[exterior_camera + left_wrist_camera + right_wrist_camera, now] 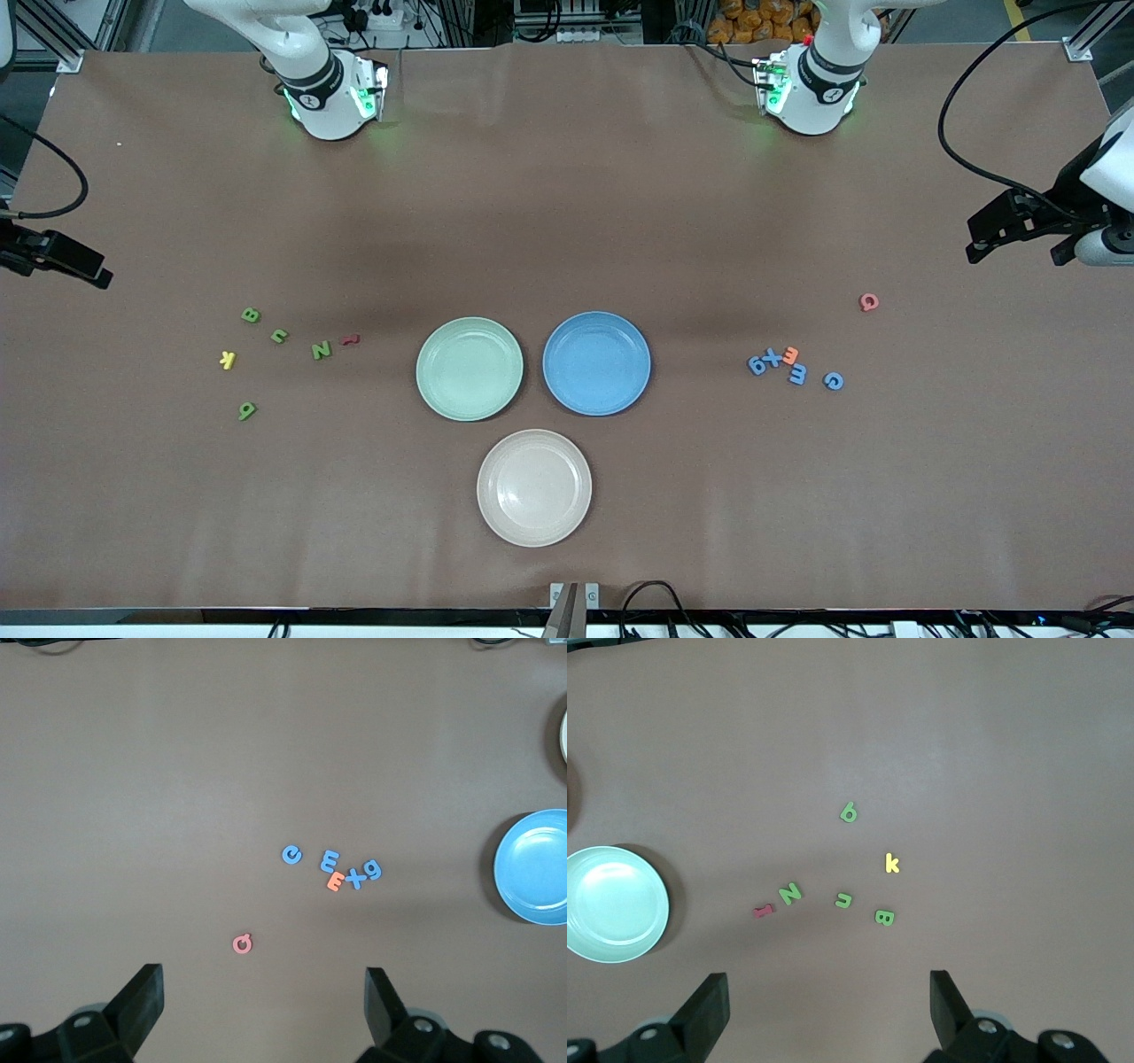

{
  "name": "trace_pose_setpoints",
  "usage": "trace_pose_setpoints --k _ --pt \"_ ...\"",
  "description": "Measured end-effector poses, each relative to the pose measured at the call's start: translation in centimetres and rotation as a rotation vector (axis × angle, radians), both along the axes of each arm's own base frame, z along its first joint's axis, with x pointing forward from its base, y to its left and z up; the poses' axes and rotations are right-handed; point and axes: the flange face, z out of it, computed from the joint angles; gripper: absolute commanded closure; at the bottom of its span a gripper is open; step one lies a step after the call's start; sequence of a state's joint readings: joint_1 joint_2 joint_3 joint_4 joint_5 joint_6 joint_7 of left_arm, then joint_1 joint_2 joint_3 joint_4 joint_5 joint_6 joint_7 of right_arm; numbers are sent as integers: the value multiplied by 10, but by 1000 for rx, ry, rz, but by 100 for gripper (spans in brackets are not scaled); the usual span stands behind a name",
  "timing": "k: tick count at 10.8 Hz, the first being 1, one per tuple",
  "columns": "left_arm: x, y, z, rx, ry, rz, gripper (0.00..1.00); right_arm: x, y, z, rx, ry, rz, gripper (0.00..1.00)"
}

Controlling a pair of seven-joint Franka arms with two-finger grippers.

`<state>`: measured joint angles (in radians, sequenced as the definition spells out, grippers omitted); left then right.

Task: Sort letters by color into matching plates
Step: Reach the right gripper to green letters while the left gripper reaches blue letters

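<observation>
The wide brown table (567, 221) carries everything, and nothing is sorted yet. Three round shallow matte plates sit together in the middle: the pale mint green plate (469, 369) and the mid blue plate (596, 362) are side by side, almost touching, and the cream-beige plate (534, 487) lies nearer to the front camera, between them. All three are empty. I think they are placed centrally so that both arms can reach them.

The small chunky letters are in two groups. The green letters (279, 337) are spread loosely toward the right arm's end of the table, near the mint plate's side, with one yellow letter K (228, 360) and one small red piece (351, 338) among them. The blue letters (797, 374) are packed close toward the left arm's end, on the blue plate's side; an orange letter E (791, 355) touches them, and a pink round letter (869, 302) lies apart. So each colour already lies on the side of its own plate, which should keep the carrying short.

The left gripper (264, 1010) hangs high over the blue group, its fingers spread fully wide, holding and touching nothing. The right gripper (829, 1010) hangs the same way over the green group, also wide apart and empty. Both arms seem to wait.
</observation>
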<state>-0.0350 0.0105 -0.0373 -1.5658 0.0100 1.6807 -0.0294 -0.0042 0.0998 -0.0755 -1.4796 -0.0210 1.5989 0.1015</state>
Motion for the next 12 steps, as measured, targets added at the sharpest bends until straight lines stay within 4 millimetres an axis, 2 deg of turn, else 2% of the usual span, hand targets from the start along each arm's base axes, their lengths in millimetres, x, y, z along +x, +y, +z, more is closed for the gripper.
trace_pose_setpoints --k 5,7,9,12 --pt "2 0 -5 -34 13 6 0 0 0 0 0 -1 0 0" --pt "5 -2 -16 -33 39 3 0 2 0 -3 -1 -8 1 0" --pt "8 -7 -43 -30 93 -4 0 9 0 -25 -2 -27 0 0" --pt "13 -15 -75 -28 154 -17 0 18 0 -76 0 -50 -78 0"
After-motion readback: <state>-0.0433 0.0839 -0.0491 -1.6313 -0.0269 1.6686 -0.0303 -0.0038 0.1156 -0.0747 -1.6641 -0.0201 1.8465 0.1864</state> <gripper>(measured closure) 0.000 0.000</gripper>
